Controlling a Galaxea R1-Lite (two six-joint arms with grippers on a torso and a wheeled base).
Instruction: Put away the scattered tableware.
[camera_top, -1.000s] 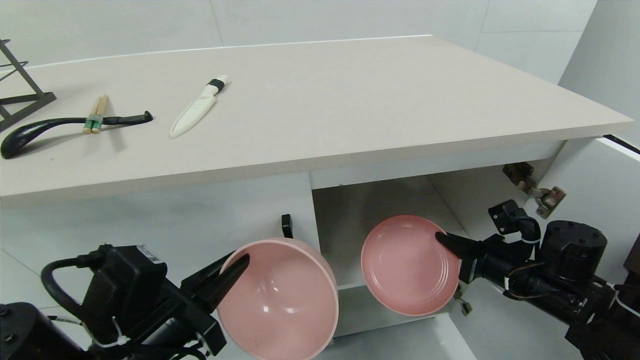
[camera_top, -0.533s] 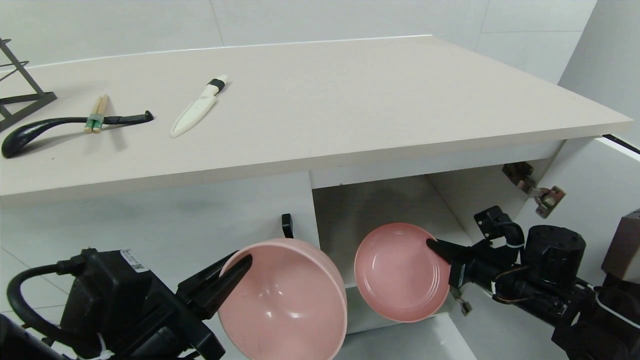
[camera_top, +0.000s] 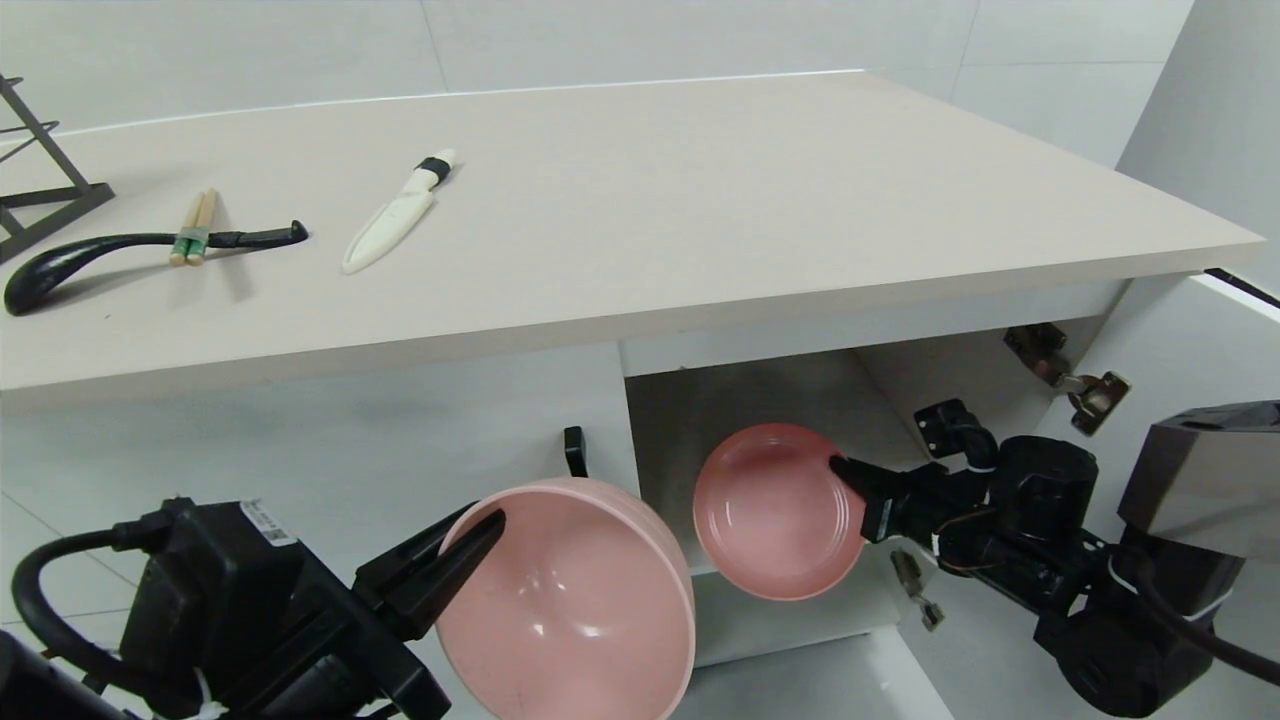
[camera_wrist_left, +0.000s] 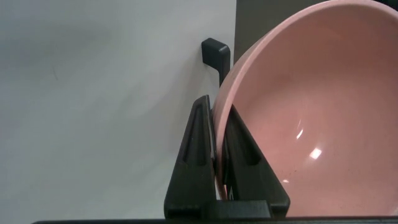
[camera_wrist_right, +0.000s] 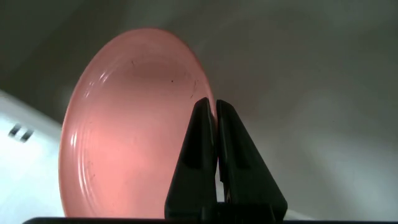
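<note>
1. The bowl (camera_top: 575, 610) is clamped at its rim by the left gripper (camera_top: 487, 525), just outside the cabinet (camera_top: 720, 400).
2. The plate (camera_top: 765, 520) is clamped on edge by the right gripper (camera_top: 838, 466), at the cabinet's opening.

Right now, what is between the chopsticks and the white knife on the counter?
The black ladle, its handle end poking past the chopsticks toward the knife, in the head view.

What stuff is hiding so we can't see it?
1. Head view: the shelf inside the open white cabinet is mostly hidden behind the round pink plate and the right hand.
2. Head view: the lower rim of the deep pink bowl is cut off by the bottom edge.
3. Head view: the black metal rack is cut off by the left edge.
</note>
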